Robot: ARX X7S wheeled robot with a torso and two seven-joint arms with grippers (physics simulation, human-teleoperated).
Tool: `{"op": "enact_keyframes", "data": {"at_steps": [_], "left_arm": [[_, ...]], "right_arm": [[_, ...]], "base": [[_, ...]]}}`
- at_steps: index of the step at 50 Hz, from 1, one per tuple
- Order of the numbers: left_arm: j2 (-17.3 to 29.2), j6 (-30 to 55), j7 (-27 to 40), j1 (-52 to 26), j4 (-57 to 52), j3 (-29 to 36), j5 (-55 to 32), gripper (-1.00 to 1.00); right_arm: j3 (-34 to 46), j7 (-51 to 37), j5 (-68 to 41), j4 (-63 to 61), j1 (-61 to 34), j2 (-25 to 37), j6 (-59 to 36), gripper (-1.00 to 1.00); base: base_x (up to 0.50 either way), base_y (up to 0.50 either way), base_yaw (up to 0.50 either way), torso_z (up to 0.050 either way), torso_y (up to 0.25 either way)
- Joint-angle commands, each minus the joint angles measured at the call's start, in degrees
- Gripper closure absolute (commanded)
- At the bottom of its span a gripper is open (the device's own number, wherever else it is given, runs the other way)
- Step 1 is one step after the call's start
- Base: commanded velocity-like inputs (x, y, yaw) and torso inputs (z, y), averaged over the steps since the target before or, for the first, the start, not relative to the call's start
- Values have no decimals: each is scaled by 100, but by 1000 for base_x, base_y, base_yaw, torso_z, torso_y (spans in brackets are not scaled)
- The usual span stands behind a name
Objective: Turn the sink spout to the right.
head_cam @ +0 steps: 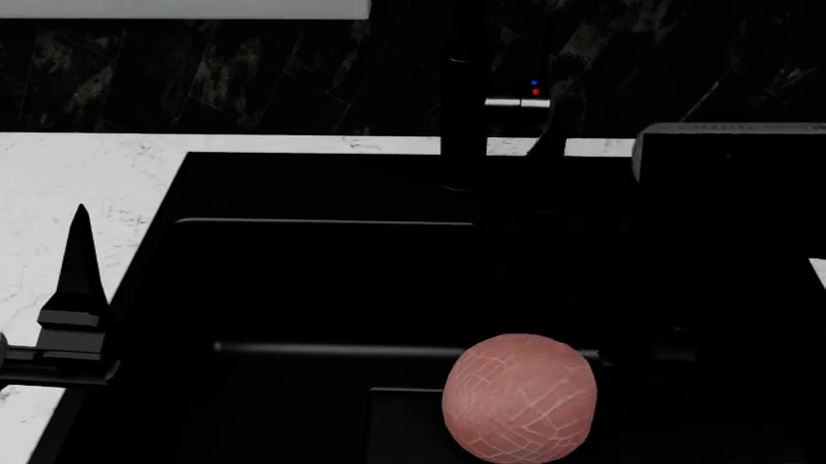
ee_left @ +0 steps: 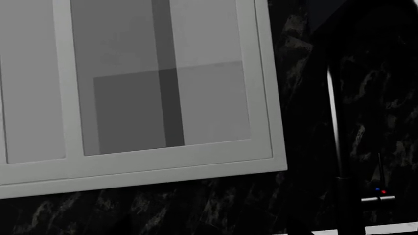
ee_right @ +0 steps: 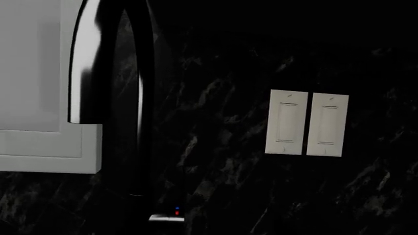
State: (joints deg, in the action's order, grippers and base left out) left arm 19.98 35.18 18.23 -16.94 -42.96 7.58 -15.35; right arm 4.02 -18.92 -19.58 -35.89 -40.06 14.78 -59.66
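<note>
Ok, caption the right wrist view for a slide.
Sink spout curving down before dark marbled backsplash, two white wall switches alongside.

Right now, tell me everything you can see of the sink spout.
The sink spout is a slim, glossy-black tubular faucet with an upright post, standing at the back rim of the sink against the dark marbled wall. In the right wrist view its top curves over into a downturned outlet with a glossy highlight. A small silvery lever sticks out sideways from the post, with a blue dot above a red one. Nothing visibly touches it; my right gripper's jaws are near it.
</note>
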Motion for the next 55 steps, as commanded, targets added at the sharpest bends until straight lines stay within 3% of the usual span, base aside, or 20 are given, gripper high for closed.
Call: {"op": "enact_keyframes", "data": {"at_steps": [1,27,55], "left_arm": [[-47,-86,45,-71,158,-16,-5,-100],[-22,-40,60,-119,130,113,-62,-100],[107,9,101,105,-79,50,-185,-100]], "right_arm": [[319,7,-112,758,-977,-342,-343,-100],[753,57,-209,1675,-1871,-775,-286,-100],[1279,177,-77,3326,-2722,-1037,417,-100]], "base": [[0,0,0,0,0],[0,0,0,0,0],[0,0,0,0,0]]}}
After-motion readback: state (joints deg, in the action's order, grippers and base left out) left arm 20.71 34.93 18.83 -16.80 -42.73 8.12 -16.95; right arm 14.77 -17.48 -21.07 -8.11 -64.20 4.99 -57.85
